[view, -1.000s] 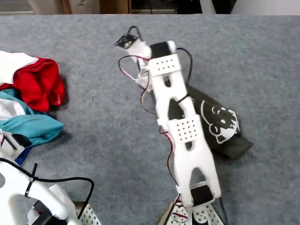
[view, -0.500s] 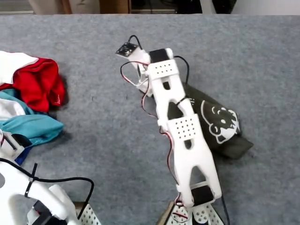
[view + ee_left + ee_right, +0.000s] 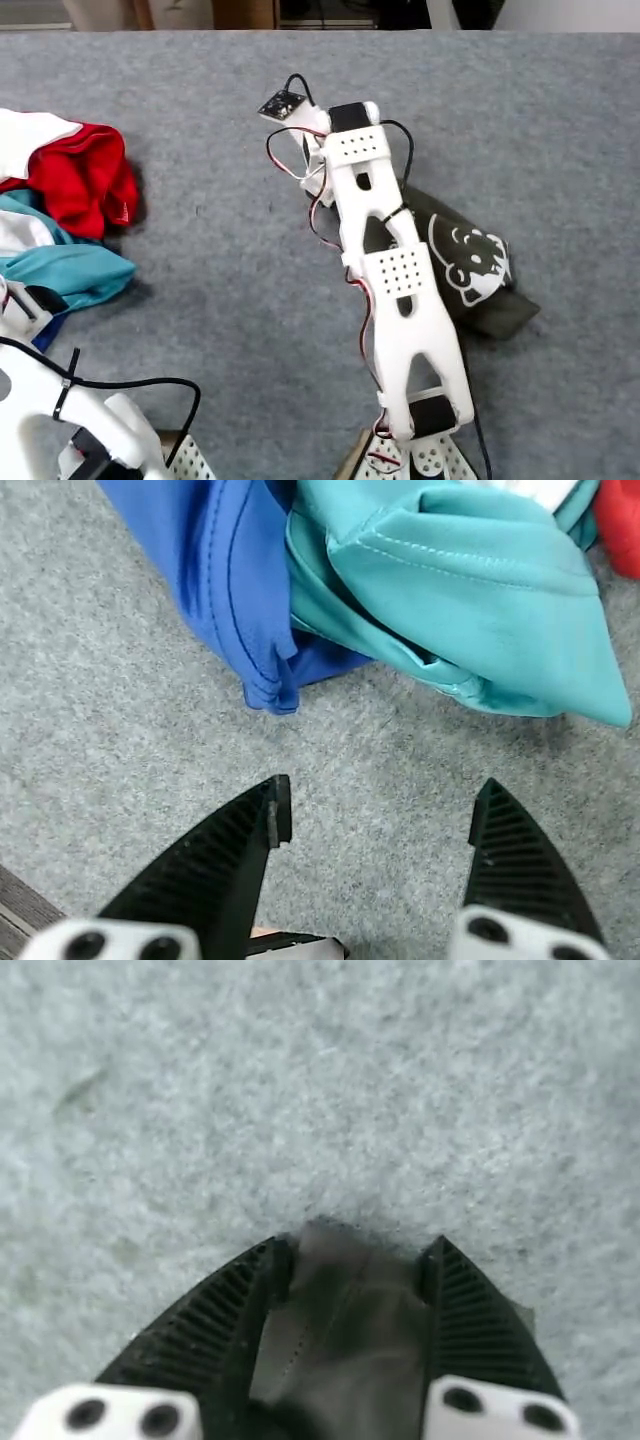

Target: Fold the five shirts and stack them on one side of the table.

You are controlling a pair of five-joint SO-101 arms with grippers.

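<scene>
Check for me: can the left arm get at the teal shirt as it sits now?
Probably yes. The left gripper hangs open over bare table, with the teal shirt and its folded edge just ahead and nothing between them. The blue shirt lies alongside, partly under the teal one.

High cam fixed up above, looking down on grey felt-like table top (image 3: 200, 330), arm bases at near edge, everything small and far. Left wrist cam rides behind left gripper (image 3: 385, 785), low, close on crumpled teal fabric shirt (image 3: 470, 590), which also sits at side of high view. Right wrist cam sits behind right gripper (image 3: 357, 1245), nearly on table top, tight on dark olive folded shirt (image 3: 340, 1340), in high view too.
</scene>
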